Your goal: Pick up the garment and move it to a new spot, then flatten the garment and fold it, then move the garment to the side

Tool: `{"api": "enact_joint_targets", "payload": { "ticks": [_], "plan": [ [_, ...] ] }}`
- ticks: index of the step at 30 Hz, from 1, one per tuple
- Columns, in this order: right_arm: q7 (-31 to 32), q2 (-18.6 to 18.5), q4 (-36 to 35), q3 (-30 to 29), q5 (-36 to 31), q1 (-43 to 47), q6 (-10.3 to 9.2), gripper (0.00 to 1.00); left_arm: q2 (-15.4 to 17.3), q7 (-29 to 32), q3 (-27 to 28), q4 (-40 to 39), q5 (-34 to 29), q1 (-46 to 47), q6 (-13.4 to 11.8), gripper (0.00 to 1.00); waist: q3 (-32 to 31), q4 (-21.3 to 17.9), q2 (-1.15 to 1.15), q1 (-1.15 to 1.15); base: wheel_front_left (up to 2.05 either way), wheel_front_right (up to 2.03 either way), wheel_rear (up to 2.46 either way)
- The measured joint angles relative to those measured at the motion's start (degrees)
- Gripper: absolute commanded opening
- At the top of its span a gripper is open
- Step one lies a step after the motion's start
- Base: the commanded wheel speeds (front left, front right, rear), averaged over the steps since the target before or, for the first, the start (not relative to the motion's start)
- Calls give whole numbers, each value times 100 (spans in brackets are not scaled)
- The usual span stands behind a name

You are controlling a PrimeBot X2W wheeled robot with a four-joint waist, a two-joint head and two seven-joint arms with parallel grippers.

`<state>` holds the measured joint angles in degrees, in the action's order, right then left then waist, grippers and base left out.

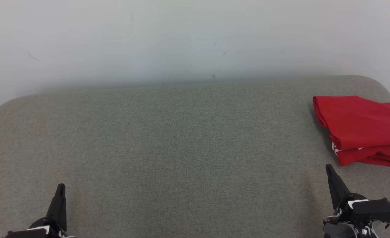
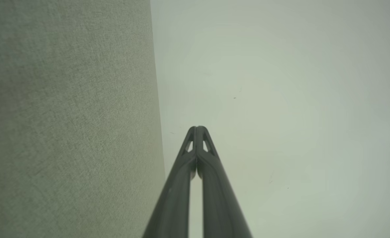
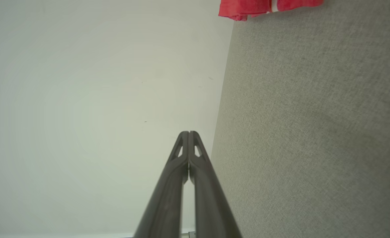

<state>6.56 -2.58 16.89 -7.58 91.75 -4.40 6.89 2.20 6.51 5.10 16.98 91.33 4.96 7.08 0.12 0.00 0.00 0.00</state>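
On the worktop (image 1: 181, 148) the folded garment (image 1: 360, 129) looks placed aside; left claw (image 1: 61, 189) and right claw (image 1: 329, 168), clenched empty, should withdraw without brushing it.

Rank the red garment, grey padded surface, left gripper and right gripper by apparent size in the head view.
1. grey padded surface
2. red garment
3. right gripper
4. left gripper
Both grippers are cut off by the bottom edge, so their order is unsure.

Left jaws pressed together, empty, right jaws likewise, fingers (image 1: 335, 188) pointing forward.
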Motion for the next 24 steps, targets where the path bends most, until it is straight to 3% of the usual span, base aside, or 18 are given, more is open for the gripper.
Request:
{"api": "enact_joint_targets", "payload": {
  "ticks": [24],
  "plan": [
    [-1,0,-1,0,0,0,0,0,0,0,0,-1,0,0,0,0,0,0,0,0,0,0,0]
  ]
}}
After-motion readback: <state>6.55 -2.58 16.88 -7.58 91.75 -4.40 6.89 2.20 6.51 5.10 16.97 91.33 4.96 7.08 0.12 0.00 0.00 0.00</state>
